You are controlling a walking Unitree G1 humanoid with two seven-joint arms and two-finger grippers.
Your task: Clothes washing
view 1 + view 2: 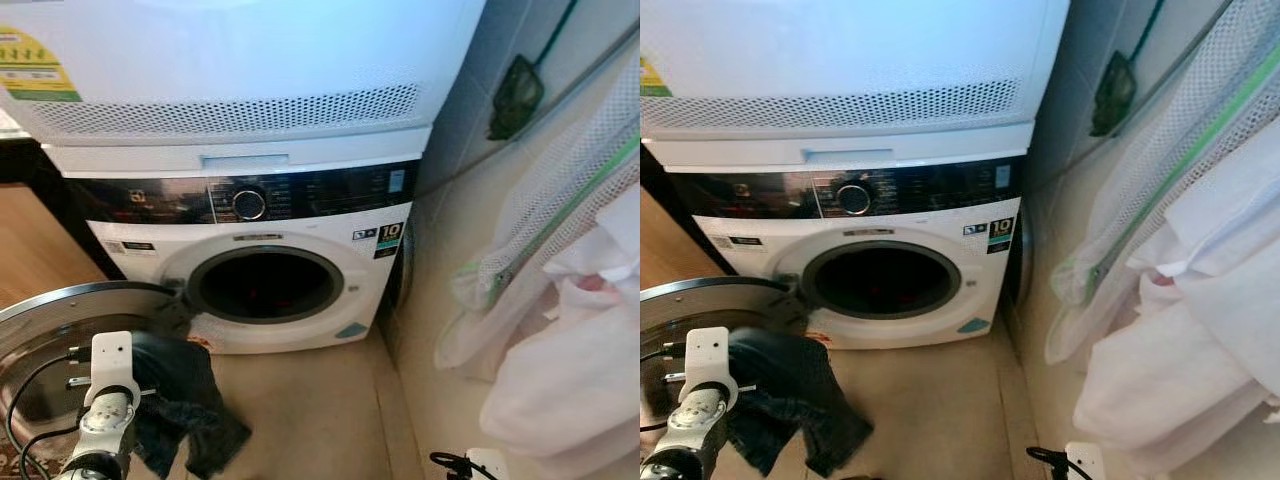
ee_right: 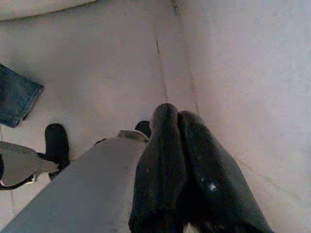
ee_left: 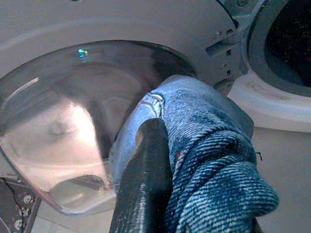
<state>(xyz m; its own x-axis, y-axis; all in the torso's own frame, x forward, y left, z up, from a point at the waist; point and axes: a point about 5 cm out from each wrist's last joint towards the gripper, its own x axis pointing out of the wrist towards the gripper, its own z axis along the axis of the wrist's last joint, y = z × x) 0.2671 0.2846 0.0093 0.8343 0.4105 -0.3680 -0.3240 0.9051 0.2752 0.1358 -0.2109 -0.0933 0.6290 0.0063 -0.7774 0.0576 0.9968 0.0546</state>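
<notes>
A dark blue denim garment [image 1: 185, 400] is held clamped in the left gripper [image 3: 160, 160], hanging low in front of the washing machine [image 1: 270, 250], just beside its swung-open door [image 1: 60, 330] and short of the drum opening [image 1: 265, 283]. The right gripper [image 2: 187, 160] is seen pressed together with nothing between its fingers, pointed at the pale floor [image 2: 107, 68] near the wall beside the washing machine.

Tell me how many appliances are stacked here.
2: the washing machine sits below with its door open, and a white dryer rests on top. Others may be out of frame.
</notes>
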